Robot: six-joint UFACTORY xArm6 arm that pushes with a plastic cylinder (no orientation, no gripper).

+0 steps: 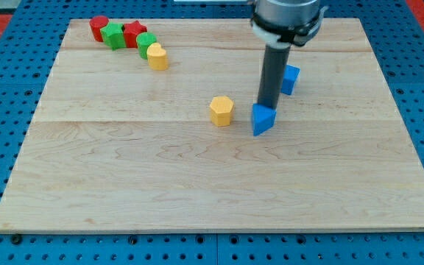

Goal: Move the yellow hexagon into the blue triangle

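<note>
Our tip (266,105) has no grasp, just touching the top edge of the blue triangle (263,119). Yellow hexagon (221,110) sits near the triangle's left, so we're on the wrong side; need to get left of the hexagon.

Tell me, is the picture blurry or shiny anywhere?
In the camera view, the blocks look sharp: the yellow hexagon and blue triangle have crisp edges; the wooden board shows no strong glare, only soft, small shadows; my tip sits right behind the triangle.
</note>
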